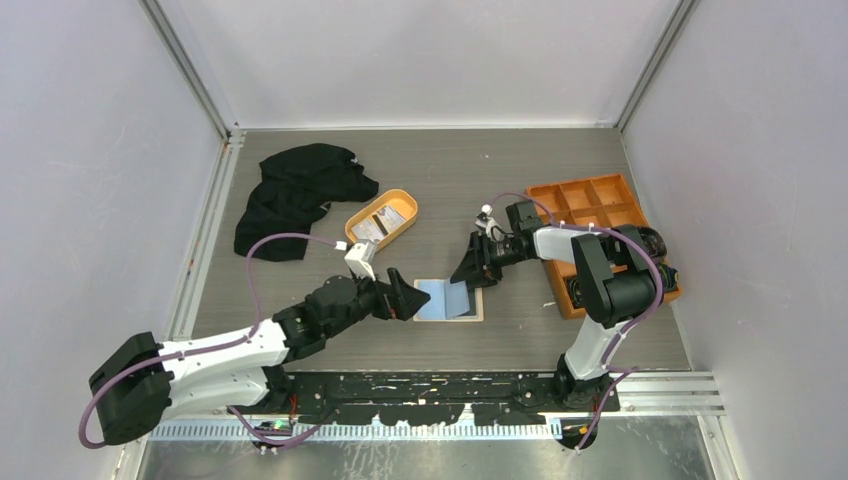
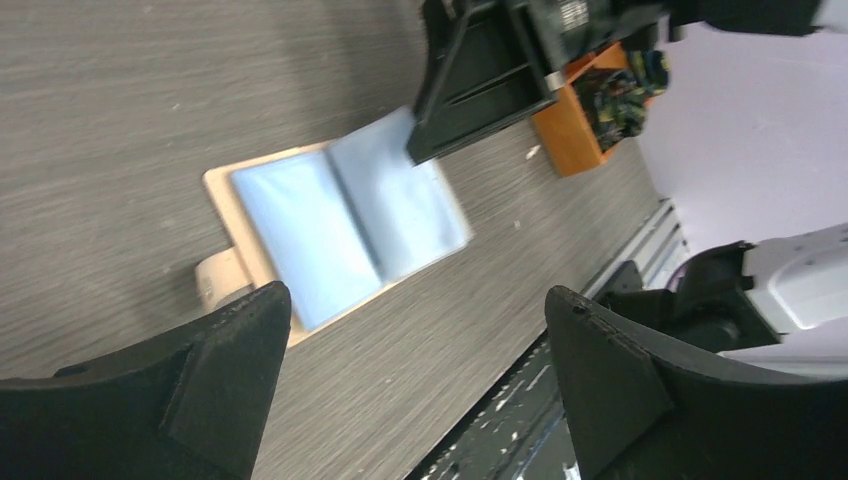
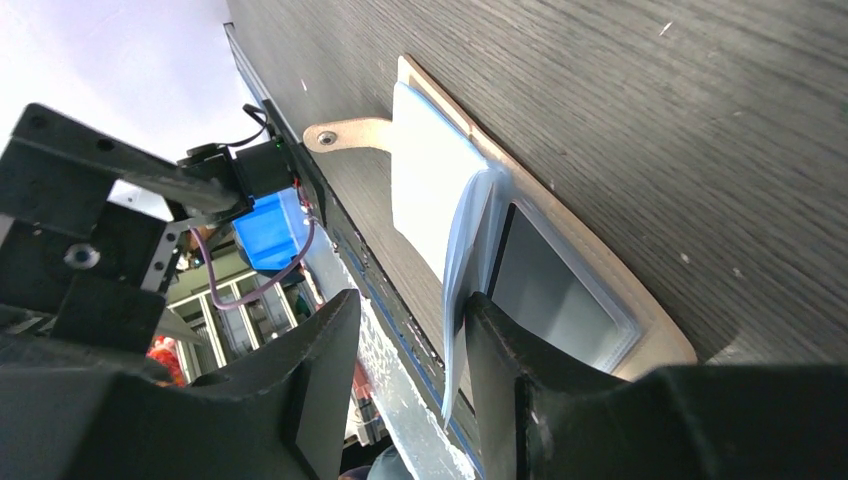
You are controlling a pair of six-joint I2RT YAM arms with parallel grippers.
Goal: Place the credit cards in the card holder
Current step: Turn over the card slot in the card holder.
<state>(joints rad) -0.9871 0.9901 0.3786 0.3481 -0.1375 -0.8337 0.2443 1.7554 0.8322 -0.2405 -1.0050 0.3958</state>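
The card holder [image 1: 448, 299] lay open and flat on the grey surface [image 1: 520, 170], between the two arms, with its pale blue pockets facing up and its snap tab toward the left arm. The left fingers [image 1: 408, 299] were just beside its left edge, spread wide with nothing between them. In the left wrist view the holder lay beyond their tips, apart from them. The right fingers [image 1: 470, 272] came down at the holder's far right corner, partly apart. In the right wrist view one thin blue leaf stood up from the holder in the gap between them, lying against one finger. Whether they pinched it could not be told.

The credit cards [image 1: 385, 223], whitish with dark print, lay in an orange oval tray [image 1: 408, 199] farther back and to the left, well apart from both sets of fingers. An orange compartmented box [image 1: 590, 200] sat to the right, its far compartments bare and its near end hidden by the right arm. A black cloth [image 1: 295, 195] lay crumpled at the far left.
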